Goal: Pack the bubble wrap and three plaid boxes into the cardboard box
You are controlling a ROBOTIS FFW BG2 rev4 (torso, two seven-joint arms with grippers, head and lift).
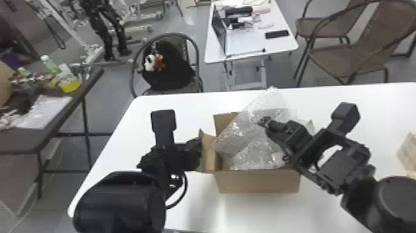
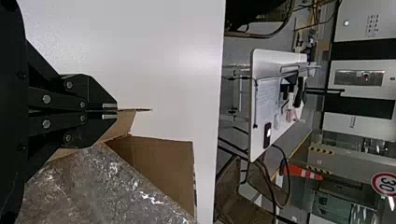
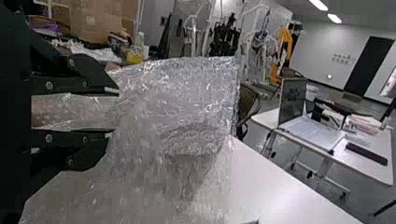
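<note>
Right gripper (image 1: 266,123) grasping bubble wrap (image 1: 244,133), slanting across cardboard box (image 1: 258,182); left gripper (image 1: 199,147) clenched on left flap (image 1: 209,155); beige object (image 1: 408,153) right.

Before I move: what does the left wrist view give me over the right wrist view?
Left wrist view: left gripper shut on the cardboard box's flap; behind, an orange traffic cone and a round sign.

Right wrist view: right gripper with the bubble wrap between its fingers; behind, a bottle of yellow liquid.

Both: bubble wrap, the white work table and the side table beyond it.
</note>
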